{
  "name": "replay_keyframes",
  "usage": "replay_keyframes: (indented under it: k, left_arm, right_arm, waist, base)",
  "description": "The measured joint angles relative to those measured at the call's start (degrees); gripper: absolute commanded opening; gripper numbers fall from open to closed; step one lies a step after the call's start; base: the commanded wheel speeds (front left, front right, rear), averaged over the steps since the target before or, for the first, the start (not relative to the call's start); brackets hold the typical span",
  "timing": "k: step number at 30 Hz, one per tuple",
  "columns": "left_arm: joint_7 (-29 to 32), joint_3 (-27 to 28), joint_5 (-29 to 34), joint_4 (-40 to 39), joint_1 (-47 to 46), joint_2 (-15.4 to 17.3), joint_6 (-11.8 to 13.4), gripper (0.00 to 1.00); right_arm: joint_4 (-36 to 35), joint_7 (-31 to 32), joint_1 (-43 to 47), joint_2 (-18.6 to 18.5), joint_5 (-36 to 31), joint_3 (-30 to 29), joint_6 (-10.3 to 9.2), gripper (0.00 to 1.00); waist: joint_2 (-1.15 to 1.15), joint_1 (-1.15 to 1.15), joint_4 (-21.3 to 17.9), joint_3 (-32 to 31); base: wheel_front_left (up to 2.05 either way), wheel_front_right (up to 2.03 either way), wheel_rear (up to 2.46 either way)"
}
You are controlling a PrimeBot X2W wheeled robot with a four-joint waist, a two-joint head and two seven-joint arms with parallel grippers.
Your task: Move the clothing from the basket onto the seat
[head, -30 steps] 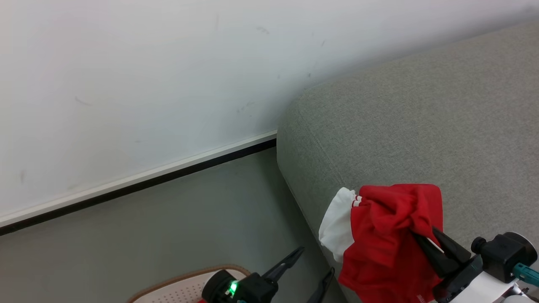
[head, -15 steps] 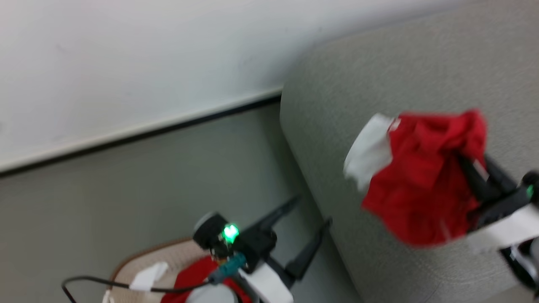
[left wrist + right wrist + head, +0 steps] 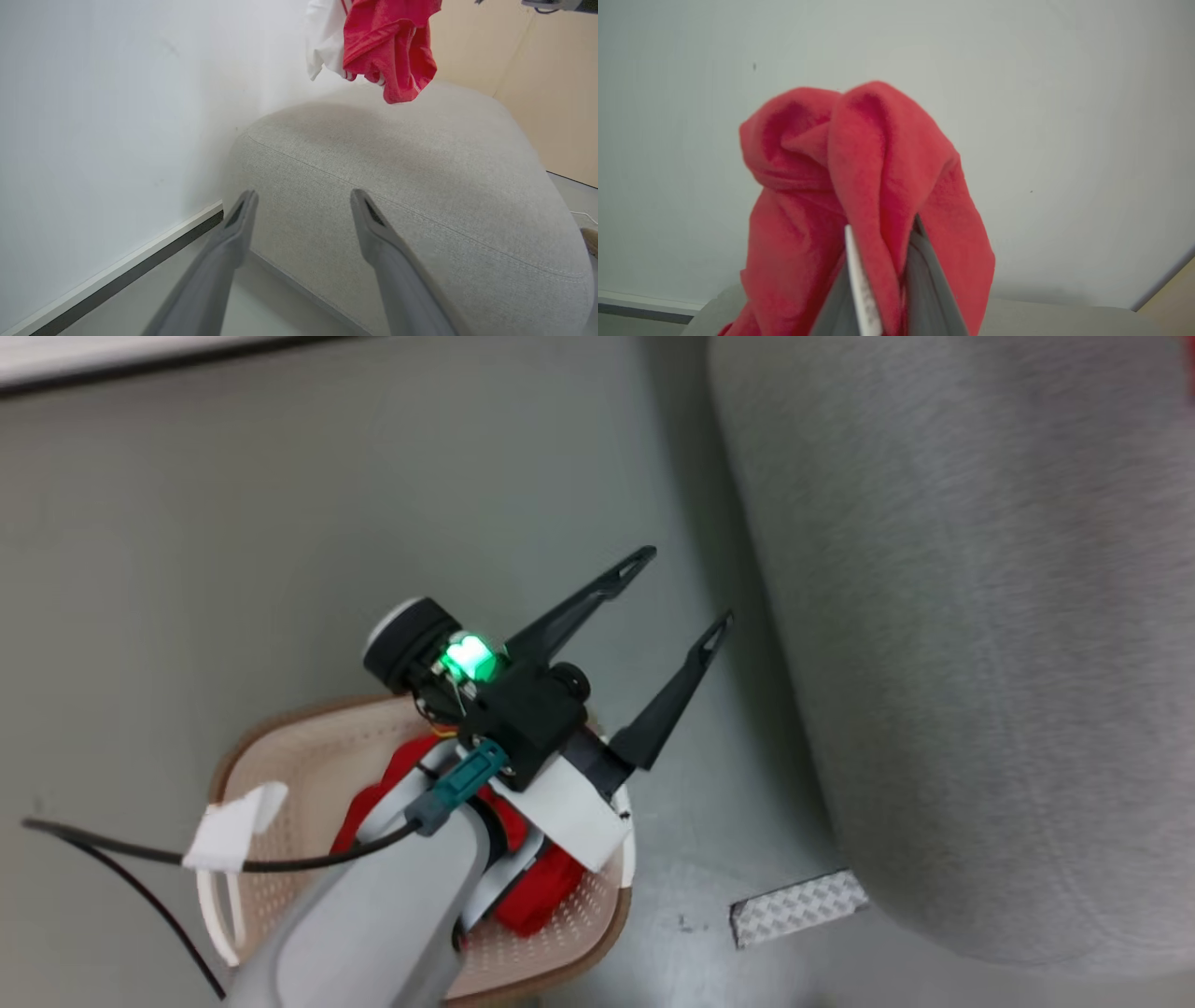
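The right hand (image 3: pixel 882 261) pinches a red garment (image 3: pixel 859 186), hanging above the grey seat (image 3: pixel 420 186). The left hand (image 3: pixel 677 588), fingers spread wide and empty, hovers over the floor (image 3: pixel 233 523) between the seat and the basket (image 3: pixel 299 747), where more red clothing (image 3: pixel 541 896) lies.

Basket (image 3: pixel 280 747) and seat (image 3: pixel 980 663) on floor (image 3: pixel 233 523)

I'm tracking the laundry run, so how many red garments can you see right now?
2. One garment hangs pinched in the right end effector, above the seat. Another garment lies in the basket, partly under the left arm; more may be hidden there.
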Motion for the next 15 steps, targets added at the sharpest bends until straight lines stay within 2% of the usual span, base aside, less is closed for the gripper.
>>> replay_keyframes:
  k: [7, 10, 15]
  left_arm:
    - [-0.71, 0.12, 0.14, -0.45, -1.09, 0.21, 0.32, 1.00]
    - [-1.35, -0.12, 0.15, -0.23, -1.45, -0.05, 0.59, 1.00]
    - [-2.77, -0.76, -0.02, 1.05, -1.03, -0.96, 1.22, 1.00]
  right_arm:
    - [10.92, 3.49, -10.55, -3.03, -0.25, -3.54, 0.00, 0.00]
    - [16.31, 3.59, -11.99, -2.97, -2.03, -5.03, 0.00, 0.00]
    - [27.11, 3.08, -11.79, -0.77, -5.15, -8.62, 0.00, 0.00]
  waist:
    - [-0.01, -0.01, 4.20, 7.49]
    - [-0.01, -0.01, 6.11, 9.38]
    - [-0.01, -0.01, 8.52, 10.83]
  base:
    - [0.00, 0.00, 0.00]
    - [0.00, 0.00, 0.00]
    - [0.00, 0.00, 0.00]
